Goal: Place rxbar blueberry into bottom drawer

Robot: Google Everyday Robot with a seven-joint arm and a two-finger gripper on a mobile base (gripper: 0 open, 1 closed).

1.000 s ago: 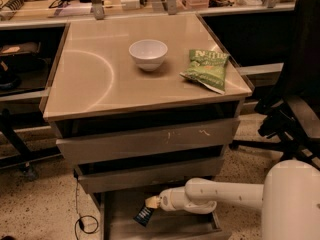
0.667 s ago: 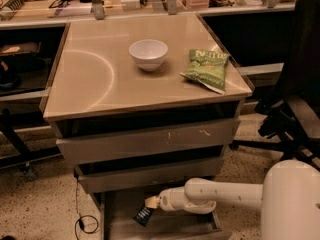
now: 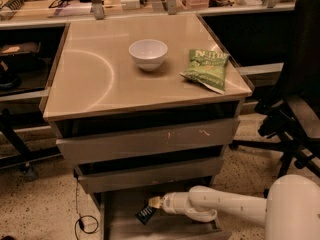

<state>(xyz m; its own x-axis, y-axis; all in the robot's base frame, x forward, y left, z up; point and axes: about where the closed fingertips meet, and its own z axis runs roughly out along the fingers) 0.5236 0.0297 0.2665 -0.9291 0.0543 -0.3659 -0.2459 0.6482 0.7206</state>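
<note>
The bottom drawer [image 3: 125,228] is pulled out at the foot of the grey-beige cabinet, showing a plain flat bottom. My white arm reaches in from the lower right. My gripper [image 3: 154,203] is over the drawer, shut on the rxbar blueberry [image 3: 145,213], a small dark navy wrapper hanging tilted from the fingertips just above the drawer floor.
On the cabinet top stand a white bowl [image 3: 148,53] and a green chip bag [image 3: 206,69]. Two upper drawers [image 3: 150,141] sit slightly open above the gripper. A black office chair [image 3: 295,104] stands to the right. A cable [image 3: 82,219] lies on the floor at the left.
</note>
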